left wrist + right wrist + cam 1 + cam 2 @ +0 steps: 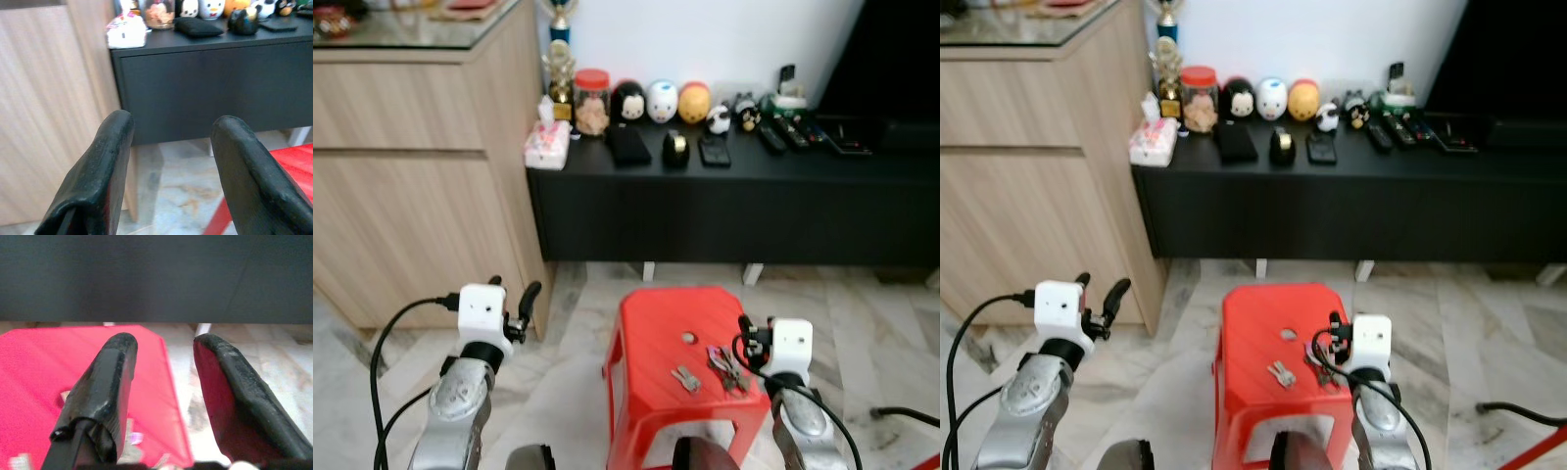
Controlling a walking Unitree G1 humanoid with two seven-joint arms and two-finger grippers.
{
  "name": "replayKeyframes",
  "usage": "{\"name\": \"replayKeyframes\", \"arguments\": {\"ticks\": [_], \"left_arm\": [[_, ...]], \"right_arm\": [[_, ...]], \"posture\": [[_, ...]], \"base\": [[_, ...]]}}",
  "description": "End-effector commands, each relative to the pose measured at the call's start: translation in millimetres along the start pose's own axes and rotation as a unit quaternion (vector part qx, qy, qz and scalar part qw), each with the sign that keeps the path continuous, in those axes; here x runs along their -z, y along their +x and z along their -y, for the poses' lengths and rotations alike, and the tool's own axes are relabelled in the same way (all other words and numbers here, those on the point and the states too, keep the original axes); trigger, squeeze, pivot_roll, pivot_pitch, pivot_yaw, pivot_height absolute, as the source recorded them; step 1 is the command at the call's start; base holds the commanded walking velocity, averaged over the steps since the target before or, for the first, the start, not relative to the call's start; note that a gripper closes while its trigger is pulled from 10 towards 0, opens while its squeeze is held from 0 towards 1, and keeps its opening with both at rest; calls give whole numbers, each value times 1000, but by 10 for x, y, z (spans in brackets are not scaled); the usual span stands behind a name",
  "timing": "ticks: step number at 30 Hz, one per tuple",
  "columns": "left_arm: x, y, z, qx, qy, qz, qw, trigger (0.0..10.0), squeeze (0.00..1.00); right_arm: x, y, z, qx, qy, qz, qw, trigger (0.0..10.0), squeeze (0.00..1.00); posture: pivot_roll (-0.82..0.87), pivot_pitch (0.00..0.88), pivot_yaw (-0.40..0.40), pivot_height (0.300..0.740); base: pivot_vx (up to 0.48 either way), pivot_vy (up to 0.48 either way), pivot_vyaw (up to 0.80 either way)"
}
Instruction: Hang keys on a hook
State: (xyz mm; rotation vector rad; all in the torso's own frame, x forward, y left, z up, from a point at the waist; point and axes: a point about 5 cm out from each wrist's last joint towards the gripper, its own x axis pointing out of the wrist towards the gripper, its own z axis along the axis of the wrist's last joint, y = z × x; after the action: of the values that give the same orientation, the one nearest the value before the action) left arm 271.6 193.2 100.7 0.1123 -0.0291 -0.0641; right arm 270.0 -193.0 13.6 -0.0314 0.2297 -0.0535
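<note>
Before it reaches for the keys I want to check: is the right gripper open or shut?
Open. The right gripper shows a wide gap between its black fingers, empty, above the red stool.

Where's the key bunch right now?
In the head views the key bunch lies on the red stool, near its right edge, just left of the right end effector, beside a smaller set of keys.

Sitting on one red stool (656,343): two key sets, a bunch (728,365) and a smaller set (685,379).
</note>
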Motion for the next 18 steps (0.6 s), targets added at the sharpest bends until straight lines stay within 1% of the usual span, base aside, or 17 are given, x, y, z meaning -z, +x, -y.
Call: {"name": "replayKeyframes", "arguments": {"ticks": [1, 4, 7, 8, 11, 12, 13, 15, 17, 18], "left_arm": [[15, -1, -10, 0, 6, -2, 1000, 10000, 0], [17, -5, -7, 0, 6, -2, 1000, 10000, 0], [19, -7, -7, 1, 6, -3, 1000, 10000, 0], [20, -6, -7, 2, 6, -3, 1000, 10000, 0], [23, -10, -5, 2, 6, -4, 1000, 10000, 0], [27, -12, 0, 3, 6, -4, 1000, 10000, 0], [27, -12, 0, 3, 6, -4, 1000, 10000, 0], [29, -11, 12, 4, 6, -5, 1000, 10000, 0], [30, -10, 17, 5, 5, -6, 1000, 10000, 0], [29, -10, 18, 5, 4, -6, 1000, 10000, 0]], "right_arm": [[6, 7, -18, -1, 2, -4, 1000, 10000, 0], [11, 6, -16, -1, 1, -6, 1000, 10000, 0], [15, 7, -17, -1, 1, -8, 1000, 10000, 0], [20, 10, -25, -7, -1, -10, 1000, 10000, 0], [40, 9, -54, -20, -1, -18, 1000, 10000, 0], [84, 8, -85, -34, -15, -37, 999, 10000, 0], [84, 8, -85, -34, -15, -37, 999, 10000, 0], [222, -4, -101, -47, -45, -95, 993, 10000, 0], [312, -24, -109, -63, -66, -130, 987, 10000, 0], [313, -25, -114, -69, -67, -130, 987, 10000, 0]], "posture": [[17, 0, -83, 606], [17, 0, -82, 606], [17, 0, -81, 591], [17, 0, -81, 581], [16, 0, -82, 571], [15, 0, -82, 571], [15, 0, -82, 571], [15, 0, -84, 571], [16, 0, -86, 571], [16, 0, -86, 571]], "base": [[0, 0, 0], [0, 0, 0], [0, 0, 0], [0, 0, 0], [0, 0, 0], [0, 0, 0], [0, 0, 0], [0, 0, 0], [0, 0, 0], [0, 0, 0]]}}
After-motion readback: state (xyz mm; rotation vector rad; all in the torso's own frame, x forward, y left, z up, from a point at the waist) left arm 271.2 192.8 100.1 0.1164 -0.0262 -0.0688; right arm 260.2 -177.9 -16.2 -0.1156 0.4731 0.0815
